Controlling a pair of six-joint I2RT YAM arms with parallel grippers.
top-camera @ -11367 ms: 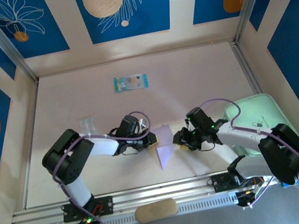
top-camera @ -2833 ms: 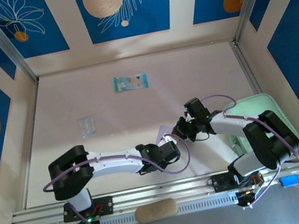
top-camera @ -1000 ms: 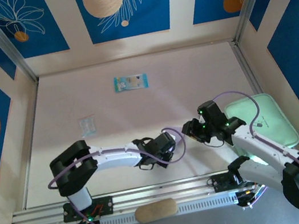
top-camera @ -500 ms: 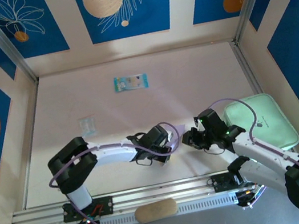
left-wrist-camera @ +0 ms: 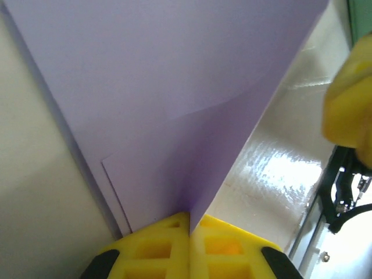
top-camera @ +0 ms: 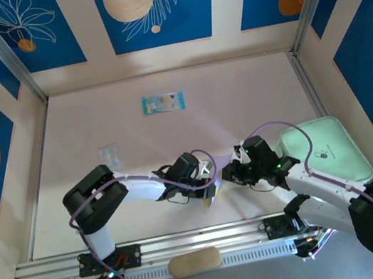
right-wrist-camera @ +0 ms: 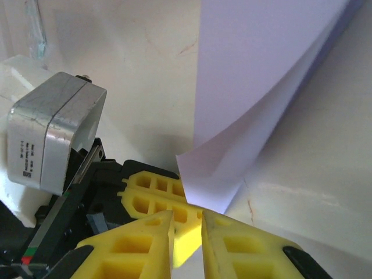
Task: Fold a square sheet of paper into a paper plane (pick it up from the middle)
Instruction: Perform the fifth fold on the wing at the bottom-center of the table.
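Observation:
The square sheet of paper (left-wrist-camera: 174, 87) is pale lilac and folded into layers along a crease. My left gripper (left-wrist-camera: 189, 218) is shut on its folded edge and holds it upright just above the table. From above, the paper (top-camera: 211, 191) is a thin sliver at the left gripper (top-camera: 204, 179). My right gripper (right-wrist-camera: 186, 218) is close to the paper's (right-wrist-camera: 261, 75) lower corner, its jaws a narrow gap apart with nothing between them. In the top view the right gripper (top-camera: 227, 173) faces the left one closely. Whether the fold has the paper plane's pointed shape, I cannot tell.
A mint-green tray (top-camera: 323, 155) lies at the right under the right arm. A blue-green packet (top-camera: 163, 103) lies at the back middle, and a small clear packet (top-camera: 108, 155) at the left. A metal rail (top-camera: 190, 243) runs along the near edge.
My right gripper has risen slightly, and its jaws have narrowed. My left gripper has shifted a little right and toward me with the paper held.

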